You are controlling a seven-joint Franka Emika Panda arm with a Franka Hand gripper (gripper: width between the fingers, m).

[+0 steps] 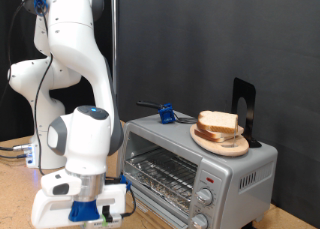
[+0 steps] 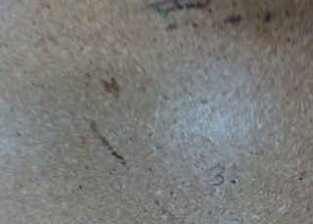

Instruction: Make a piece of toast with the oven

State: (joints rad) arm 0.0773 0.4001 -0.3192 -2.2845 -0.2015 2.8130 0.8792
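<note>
- The gripper [image 1: 100, 215] is seen low at the exterior view's bottom left, just beside the oven [image 1: 195, 169]; its opening cannot be told.
- Only a speckled tabletop [image 2: 156, 116] is shown in the wrist view.
- The piece of toast [image 1: 218, 122] is seen on a wooden plate [image 1: 222, 141] atop the oven.

Round wooden plate [image 1: 222, 142] on top, right. Small blue object [image 1: 166, 113] left of it. Black upright stand [image 1: 242, 106] far right. Speckled tabletop [image 2: 156, 116], dark marks.
</note>
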